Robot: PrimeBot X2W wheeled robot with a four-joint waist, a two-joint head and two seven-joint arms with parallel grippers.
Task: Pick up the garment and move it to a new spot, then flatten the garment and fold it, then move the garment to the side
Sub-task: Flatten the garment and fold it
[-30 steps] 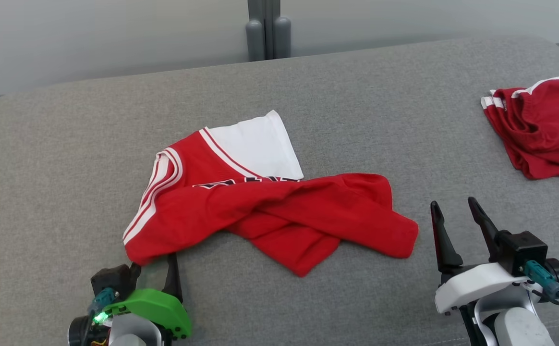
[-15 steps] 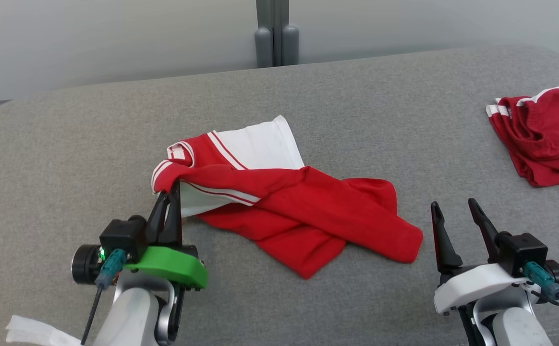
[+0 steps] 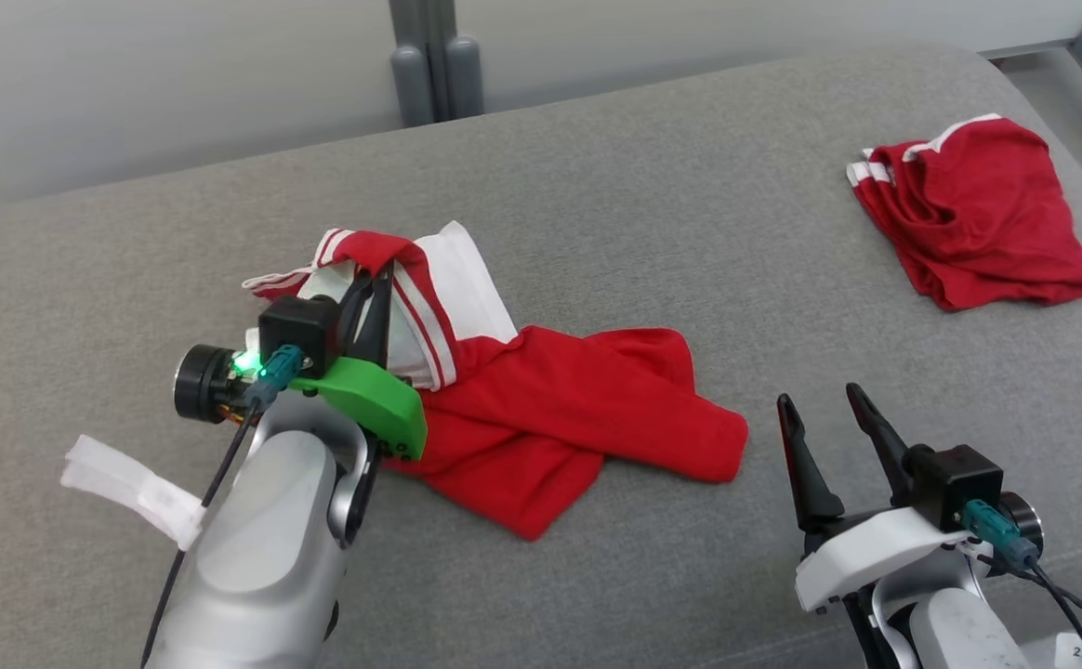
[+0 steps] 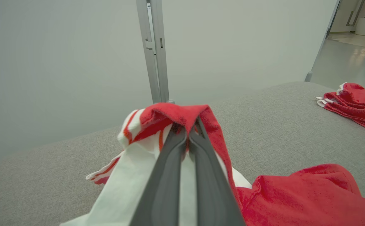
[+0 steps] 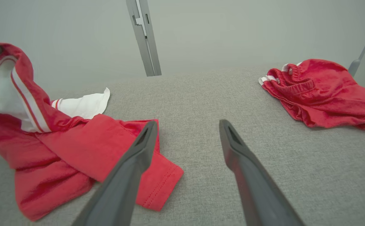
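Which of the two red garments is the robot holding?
The red-and-white jersey in the middle, pinched by the left gripper; the red bundle far right lies untouched.

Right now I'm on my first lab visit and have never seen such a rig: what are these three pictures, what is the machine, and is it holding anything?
It is a two-armed robot; each arm ends in a gripper with two long dark fingers. One picture comes from a camera on its head, looking down at a grey fabric surface. The other two come from wrist cameras that look along each gripper's fingers. A red and white jersey lies crumpled in the middle. A second red garment with white trim lies apart at the far right. The left gripper, on the arm with the green part, is shut on a striped edge of the jersey and holds it raised. The right gripper is open and holds nothing.
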